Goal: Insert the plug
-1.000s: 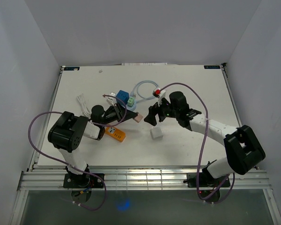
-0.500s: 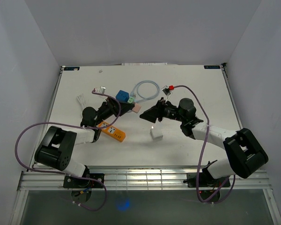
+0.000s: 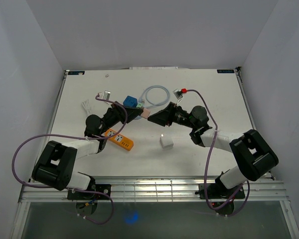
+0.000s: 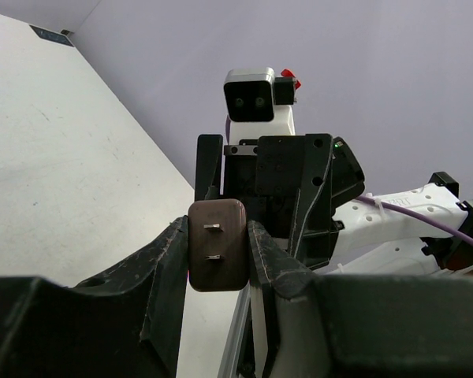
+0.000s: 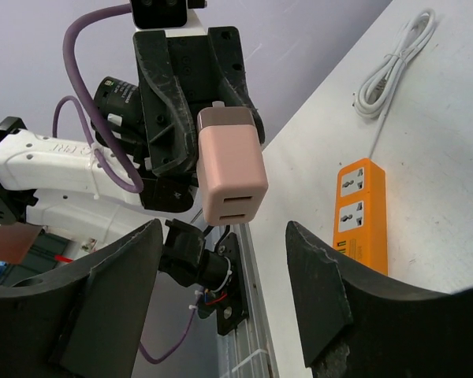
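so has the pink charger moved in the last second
Yes. The pink charger, held in the left pincer, has gone upward in the top view, farther from the white cube, which stayed put.

the left arm [image 3: 57, 162] and right arm [image 3: 253, 155] showed black rounded joint housings and white links. a purple cable [image 5: 73, 47] trailed along each. the right wrist camera [image 4: 249, 93] was a white box with two lenses. the right gripper [image 5: 225, 228] had broad matte-black fingers [image 5: 114, 307].
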Controlling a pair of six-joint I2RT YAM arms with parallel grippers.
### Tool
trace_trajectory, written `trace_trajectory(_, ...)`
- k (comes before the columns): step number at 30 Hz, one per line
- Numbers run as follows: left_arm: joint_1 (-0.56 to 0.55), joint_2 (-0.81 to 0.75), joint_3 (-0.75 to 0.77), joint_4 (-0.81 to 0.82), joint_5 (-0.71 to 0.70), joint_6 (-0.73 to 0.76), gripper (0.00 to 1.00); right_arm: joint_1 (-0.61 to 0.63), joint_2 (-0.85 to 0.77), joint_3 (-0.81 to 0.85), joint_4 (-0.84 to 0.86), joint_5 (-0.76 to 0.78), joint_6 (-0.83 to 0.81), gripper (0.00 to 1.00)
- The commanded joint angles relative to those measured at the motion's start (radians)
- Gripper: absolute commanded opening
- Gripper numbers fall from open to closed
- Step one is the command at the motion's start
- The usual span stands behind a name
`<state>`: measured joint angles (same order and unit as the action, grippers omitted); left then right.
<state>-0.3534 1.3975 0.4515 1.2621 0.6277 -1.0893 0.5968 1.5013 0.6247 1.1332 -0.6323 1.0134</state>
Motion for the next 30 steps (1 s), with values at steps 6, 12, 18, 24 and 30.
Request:
trace_trajectory(6, -0.028, -0.065, -0.008, -0.018, -0.033, 0.020, 0.07, 0.005, -0.009, 0.026, 0.103, 0.002, 0.007, 0.70)
trace_trajectory(12, -0.058, -0.086, -0.027, -0.035, -0.075, 0.031, 0.07, 0.005, -0.007, 0.036, 0.125, 0.000, 0.010, 0.61)
trace_trajectory(18, -0.076, -0.081, -0.031, -0.033, -0.094, 0.042, 0.07, 0.006, 0.014, 0.043, 0.165, -0.010, 0.042, 0.50)
trace_trajectory(24, -0.087, -0.080, -0.030, -0.024, -0.095, 0.045, 0.07, 0.006, 0.039, 0.044, 0.207, -0.020, 0.070, 0.46)
trace_trajectory(30, -0.098, -0.092, -0.048, 0.005, -0.108, 0.046, 0.06, 0.006, 0.062, 0.049, 0.250, -0.029, 0.106, 0.42)
